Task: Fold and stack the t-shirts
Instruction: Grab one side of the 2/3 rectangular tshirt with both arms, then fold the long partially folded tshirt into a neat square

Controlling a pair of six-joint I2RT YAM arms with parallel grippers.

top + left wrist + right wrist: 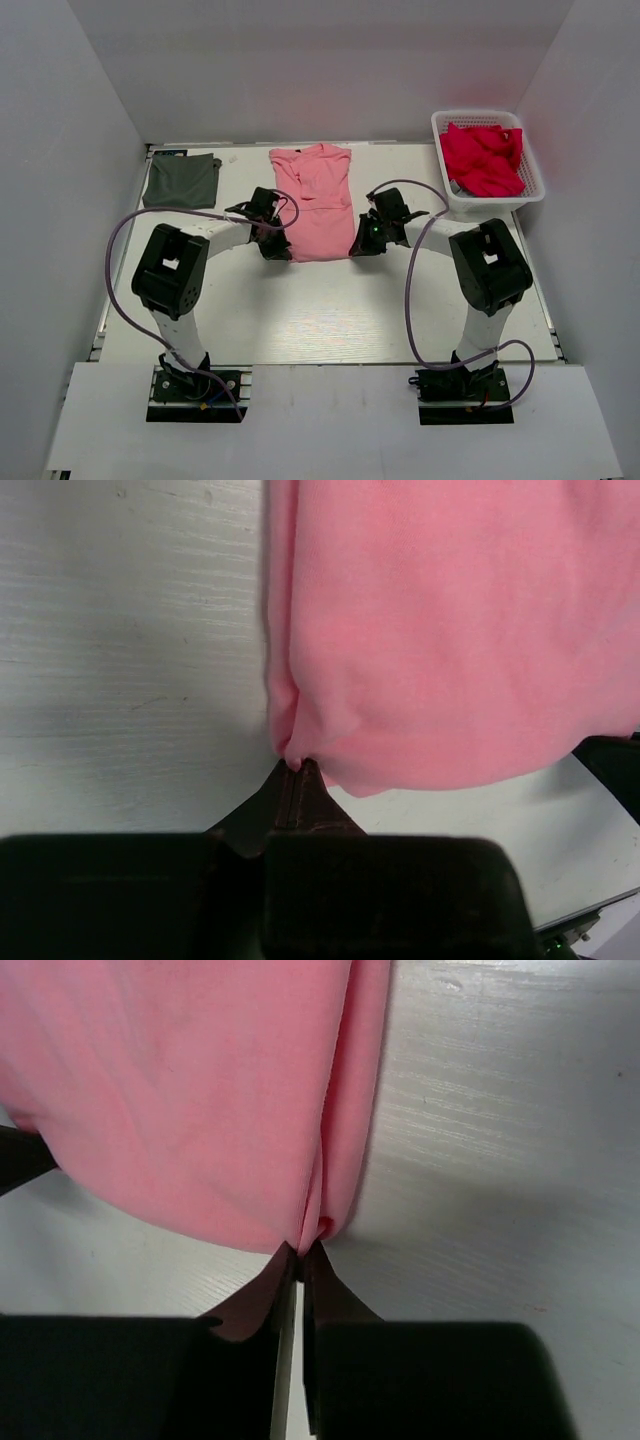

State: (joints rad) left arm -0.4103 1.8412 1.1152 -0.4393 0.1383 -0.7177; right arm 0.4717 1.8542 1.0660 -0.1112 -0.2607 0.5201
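Salmon-pink t-shirt (315, 200) is shown laid lengthwise at the middle of the far half of the bench (330, 315), folded into a long narrow strip, with its near hem held at both corners. The near-left corner is pinched by the left tool (276, 246), whose jaws are closed tight on a small pucker of cloth. The near-right corner is gripped in the same way by the right tool (362, 243), its jaws drawn almost together around a fold of the hem. Between the two tools the hem is seen as a rounded edge. Bare bench is left on either side of the shirt and across the whole near half. A dark grey t-shirt (181, 180), folded square, is placed at the far-left corner, well apart from the pink one. A white basket (487, 206) filled with red cloth (485, 158) is set at the far-right edge.
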